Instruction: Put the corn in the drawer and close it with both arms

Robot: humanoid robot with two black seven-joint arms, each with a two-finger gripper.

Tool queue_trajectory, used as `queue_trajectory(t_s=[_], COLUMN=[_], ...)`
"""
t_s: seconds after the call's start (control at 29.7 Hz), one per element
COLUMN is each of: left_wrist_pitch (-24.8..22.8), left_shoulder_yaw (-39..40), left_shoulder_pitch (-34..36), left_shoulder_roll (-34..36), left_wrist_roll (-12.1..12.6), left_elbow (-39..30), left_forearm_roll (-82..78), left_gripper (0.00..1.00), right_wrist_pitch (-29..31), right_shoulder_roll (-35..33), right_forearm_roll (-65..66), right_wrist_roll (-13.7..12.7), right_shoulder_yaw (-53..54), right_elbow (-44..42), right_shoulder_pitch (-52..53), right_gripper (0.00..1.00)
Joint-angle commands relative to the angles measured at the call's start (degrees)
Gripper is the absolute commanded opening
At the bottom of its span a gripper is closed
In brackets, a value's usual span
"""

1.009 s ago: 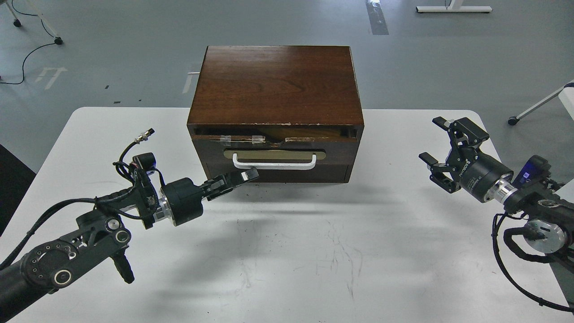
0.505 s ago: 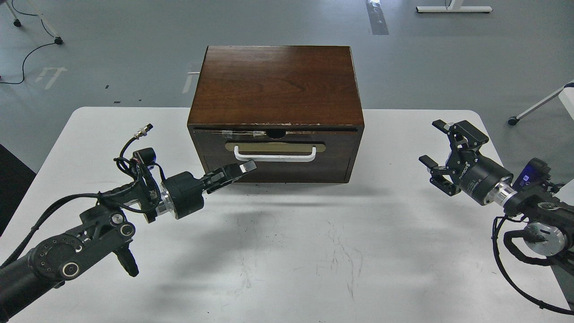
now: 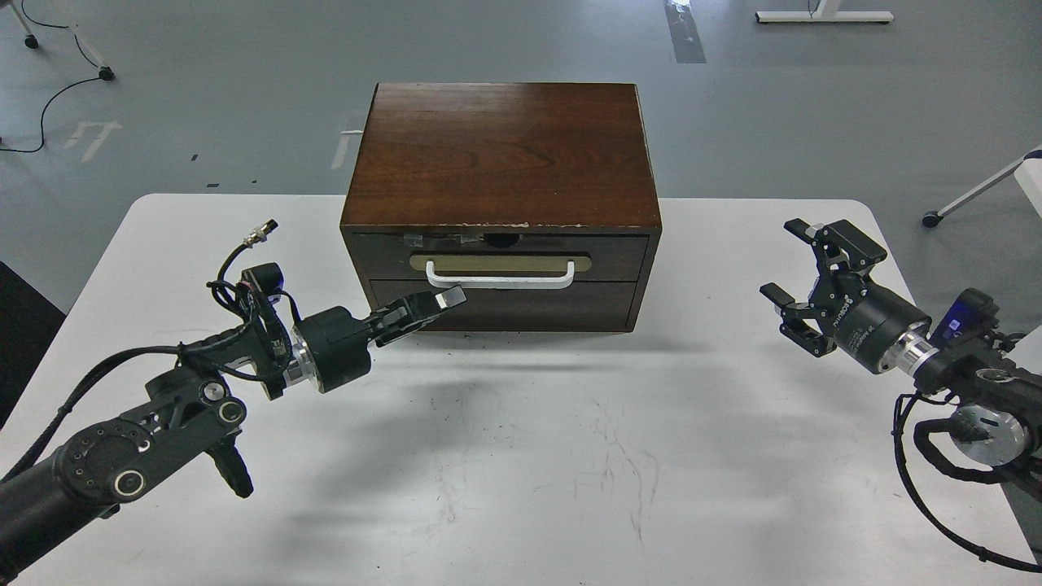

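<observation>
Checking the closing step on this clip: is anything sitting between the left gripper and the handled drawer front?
Nothing visible does. The left gripper, fingers together, sits just below the left end of the white handle on the drawer, which looks flush with the cabinet. The corn is not visible.

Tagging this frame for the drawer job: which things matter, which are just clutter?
Job:
- drawer, pushed in
- left gripper, shut, at the cabinet front
- right gripper, open, off to the side
- corn: not visible

Clutter:
- lower drawer
- floor cable

bare table (image 3: 529, 456) before cabinet (image 3: 501, 155)
</observation>
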State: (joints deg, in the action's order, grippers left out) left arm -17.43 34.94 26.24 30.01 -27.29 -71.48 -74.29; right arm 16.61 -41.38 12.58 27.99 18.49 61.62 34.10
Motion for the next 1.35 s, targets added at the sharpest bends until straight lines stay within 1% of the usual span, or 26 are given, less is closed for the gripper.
queue_trajectory(t_s=[0.0, 0.07, 0.1, 0.13, 0.17, 0.2, 0.24, 0.3, 0.34, 0.4, 0.47, 0.54, 0.64, 0.71, 0.77, 0.87, 1.01, 1.08, 1.14, 1.31], left_wrist_pitch=[-3.57, -5.86, -6.13, -6.22, -6.22, -6.22, -6.22, -6.22, -6.22, -6.13, -5.87, -5.25, -4.46, -3.32, -2.88, -3.31, -3.67, -3.93, -3.93, -4.02], left_shoulder_yaw=[-0.05, 0.56, 0.65, 0.74, 0.74, 0.83, 1.00, 2.49, 2.50, 7.40, 9.87, 14.43, 16.38, 18.40, 19.37, 20.69, 22.44, 23.50, 23.77, 23.77], left_shoulder_pitch=[-0.75, -2.76, -3.12, -3.30, -3.30, -3.39, -3.39, -3.48, -3.48, -4.87, -6.20, -8.30, -10.50, -13.13, -14.19, -15.51, -18.06, -19.29, -19.39, -19.56], left_shoulder_roll=[2.41, 4.52, 5.14, 6.45, 6.46, 7.94, 8.91, 9.80, 9.80, 9.71, 9.63, 9.28, 9.10, 9.01, 8.75, 7.35, 4.63, 2.87, 2.07, 1.98], left_wrist_roll=[-0.71, -0.71, -0.71, -0.71, -0.71, -0.71, -0.71, -0.71, -0.71, -0.71, -0.71, -0.71, -0.71, -0.71, -0.71, -0.71, 2.50, 3.38, 3.82, 3.82], left_elbow=[-3.39, -7.69, -8.75, -10.94, -10.96, -12.88, -13.94, -14.56, -14.57, -14.57, -14.57, -13.95, -12.99, -11.24, -9.31, -7.19, -5.52, -5.16, -5.16, -5.16], left_forearm_roll=[0.20, 2.91, 4.14, 6.94, 6.97, 10.71, 14.49, 20.99, 21.03, 30.21, 34.46, 39.73, 40.72, 40.80, 41.07, 43.34, 46.08, 46.08, 46.08, 45.99], left_gripper=[0.00, 0.00, 0.10, 0.33, 0.33, 0.64, 1.00, 1.00, 1.00, 1.00, 1.00, 1.00, 1.00, 1.00, 1.00, 1.00, 1.00, 1.00, 1.00, 1.00], right_wrist_pitch=[0.00, 0.00, 0.00, 0.00, 0.00, 0.00, -0.09, -0.09, -0.09, -0.52, -1.23, -3.24, -5.44, -8.07, -9.31, -9.40, -9.40, -9.32, -9.14, -9.14], right_shoulder_roll=[-0.01, -0.01, -0.01, -0.01, -0.01, -0.01, -0.01, 0.07, 0.08, 0.16, 0.16, 1.12, 2.18, 3.76, 4.81, 5.78, 6.67, 6.67, 6.58, 6.58], right_forearm_roll=[-0.01, -0.01, -0.01, -0.01, -0.01, -0.01, -0.01, -0.01, -0.01, -0.45, -1.68, -5.27, -6.16, -6.16, -6.16, -6.16, -6.25, -6.25, -6.25, -6.25], right_wrist_roll=[0.01, 0.01, 0.01, 0.01, 0.01, 0.01, 0.01, 0.01, 0.01, 0.01, 0.01, 0.01, 0.01, 0.01, 0.01, 0.01, 0.01, 0.01, 0.01, 0.01], right_shoulder_yaw=[0.05, 0.14, 0.40, 1.28, 1.29, 2.24, 2.77, 4.00, 4.01, 5.67, 5.86, 6.29, 6.56, 6.47, 6.47, 6.47, 6.38, 6.38, 6.38, 6.38], right_elbow=[-0.01, -0.01, -0.01, -0.18, -0.18, -0.36, -0.36, -0.36, -0.36, -0.36, -0.36, -0.45, -0.45, -0.45, -0.45, -0.45, -0.27, -0.01, 0.08, -0.01], right_shoulder_pitch=[0.00, 0.00, 0.00, 0.00, 0.00, 0.00, 0.00, 0.00, 0.00, 0.00, 0.00, -0.09, -0.09, -0.09, -0.09, -0.09, -0.70, -1.31, -1.67, -1.93], right_gripper=[0.99, 0.99, 0.99, 0.99, 0.99, 0.99, 0.99, 0.99, 0.99, 0.99, 0.99, 0.99, 0.99, 1.00, 1.00, 1.00, 1.00, 1.00, 1.00, 1.00])
